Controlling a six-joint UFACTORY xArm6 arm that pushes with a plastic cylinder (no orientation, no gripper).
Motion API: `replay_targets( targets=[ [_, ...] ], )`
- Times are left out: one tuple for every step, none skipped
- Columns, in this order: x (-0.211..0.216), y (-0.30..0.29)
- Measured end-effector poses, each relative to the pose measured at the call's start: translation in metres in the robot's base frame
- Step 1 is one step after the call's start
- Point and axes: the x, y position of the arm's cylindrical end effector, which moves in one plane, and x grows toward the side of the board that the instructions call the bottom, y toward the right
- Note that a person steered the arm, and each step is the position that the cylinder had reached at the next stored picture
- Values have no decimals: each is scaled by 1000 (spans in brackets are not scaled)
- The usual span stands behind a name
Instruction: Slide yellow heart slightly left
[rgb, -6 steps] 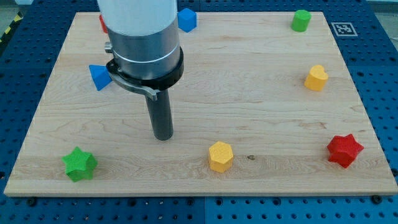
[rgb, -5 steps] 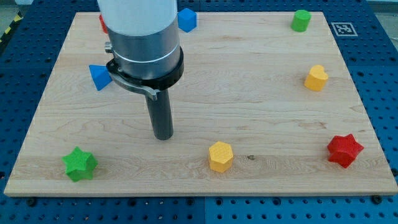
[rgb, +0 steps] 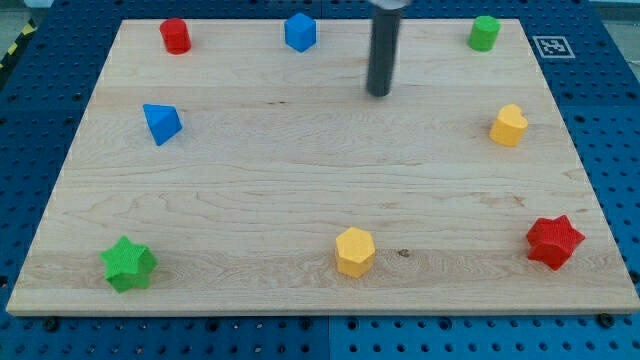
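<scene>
The yellow heart (rgb: 509, 125) lies near the board's right edge, in the upper half of the view. My tip (rgb: 378, 93) rests on the board at upper centre, well to the left of the heart and a little higher in the view. Only the dark rod shows, coming down from the view's top edge. The tip touches no block.
A green cylinder (rgb: 484, 32) sits at top right, a blue block (rgb: 300, 31) and a red cylinder (rgb: 175, 35) along the top. A blue triangle (rgb: 160, 122) lies left, a green star (rgb: 128, 264) bottom left, a yellow hexagon (rgb: 354, 250) bottom centre, a red star (rgb: 553, 241) bottom right.
The arm has moved from the board's left centre up and to the right. Its big body has left the view, uncovering the red cylinder. No block has moved.
</scene>
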Motion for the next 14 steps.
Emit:
replay_targets(
  targets=[
    [-15, 56],
    [4, 122],
    [55, 154],
    [57, 154],
    [64, 146],
    [75, 135],
    [78, 135],
    [91, 135],
    [97, 133],
    [99, 119],
    [101, 85],
    [111, 52],
    [132, 27],
    [131, -2]
  ],
)
